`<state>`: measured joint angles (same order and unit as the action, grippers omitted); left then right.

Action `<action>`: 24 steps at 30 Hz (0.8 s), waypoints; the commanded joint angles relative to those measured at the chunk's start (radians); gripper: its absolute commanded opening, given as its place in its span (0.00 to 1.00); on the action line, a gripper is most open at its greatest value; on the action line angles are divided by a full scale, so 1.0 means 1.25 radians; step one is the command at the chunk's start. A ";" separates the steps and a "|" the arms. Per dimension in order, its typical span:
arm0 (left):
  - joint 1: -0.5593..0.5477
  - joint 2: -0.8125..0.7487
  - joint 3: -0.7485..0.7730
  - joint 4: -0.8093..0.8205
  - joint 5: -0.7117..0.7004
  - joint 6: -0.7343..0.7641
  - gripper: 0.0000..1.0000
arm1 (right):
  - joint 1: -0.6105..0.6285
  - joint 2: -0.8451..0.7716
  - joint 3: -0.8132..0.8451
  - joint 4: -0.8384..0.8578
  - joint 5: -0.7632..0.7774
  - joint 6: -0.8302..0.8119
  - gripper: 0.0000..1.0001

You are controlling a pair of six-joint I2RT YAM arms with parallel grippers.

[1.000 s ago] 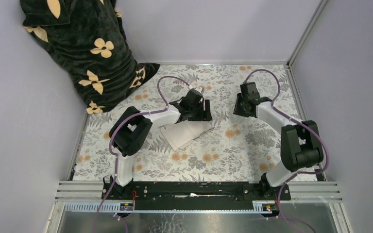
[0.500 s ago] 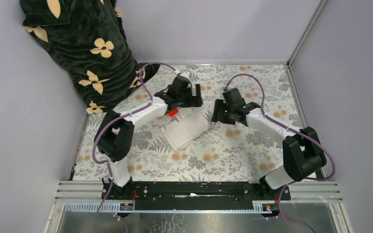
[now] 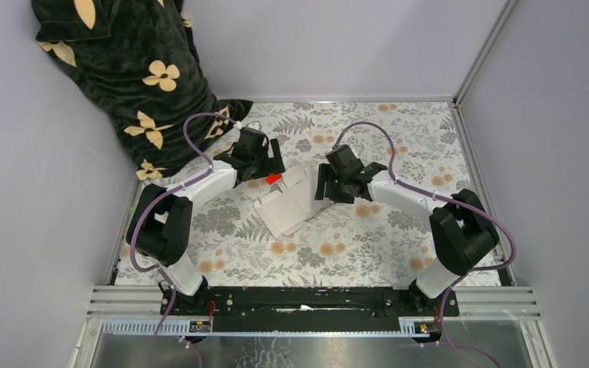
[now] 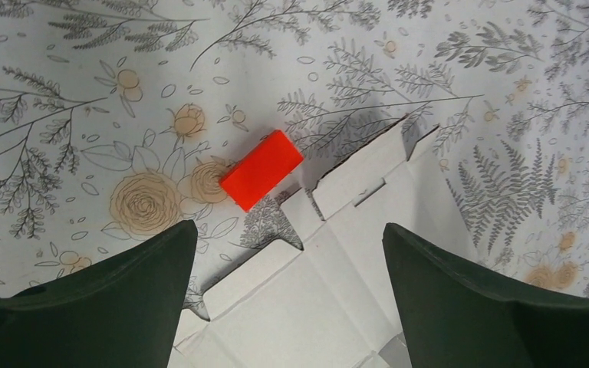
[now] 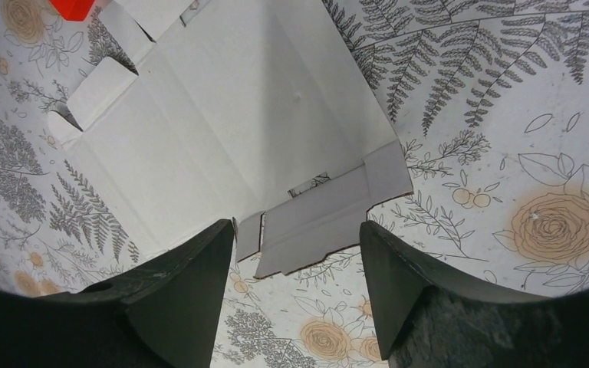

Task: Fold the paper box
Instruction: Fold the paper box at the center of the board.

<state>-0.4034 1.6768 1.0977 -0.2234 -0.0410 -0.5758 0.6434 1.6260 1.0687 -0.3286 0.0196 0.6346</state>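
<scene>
We see the paper box (image 3: 293, 205) lying as an open, unfolded white sheet on the flowered table (image 3: 368, 245), near its middle and between the two arms; the left tool (image 3: 265, 164) hangs over the sheet's far left corner, and the right tool (image 3: 325, 187) over its right edge. Both tools have their fingers spread apart, closed on nothing; whether either touches the sheet we cannot tell from above. A small red block (image 3: 273, 179) lies on the table just beside the sheet's far left corner, close under the left tool; a dark cloth with yellow flowers (image 3: 134, 84) is heaped in the far left corner, well apart from the sheet.

The left wrist view gives us what the top view hides: the left tool (image 4: 284, 238) frames the notched flaps and a slot of the paper box (image 4: 337, 295), with the red block (image 4: 261, 169) tilted on the table just beyond the sheet's edge, near it but apart. The right wrist view shows the right tool (image 5: 295, 226) straddling a small end flap at the near edge of the paper box (image 5: 230, 130); creases run across the sheet there, and the red block (image 5: 73, 6) peeks in at the top left corner.
</scene>
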 commanded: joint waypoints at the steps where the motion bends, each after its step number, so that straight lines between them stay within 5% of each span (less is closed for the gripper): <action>1: 0.018 -0.022 -0.024 0.023 0.010 -0.013 0.99 | 0.019 0.025 0.024 -0.016 0.037 0.036 0.70; 16: 0.039 -0.021 -0.039 0.032 0.029 -0.009 0.99 | 0.038 -0.036 0.043 -0.097 0.137 0.011 0.71; 24: 0.044 -0.011 -0.036 0.034 0.029 -0.012 0.99 | 0.039 -0.038 0.011 -0.096 0.095 0.046 0.73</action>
<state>-0.3614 1.6669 1.0561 -0.2173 -0.0120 -0.5858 0.6827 1.5898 1.0931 -0.4515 0.1402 0.6609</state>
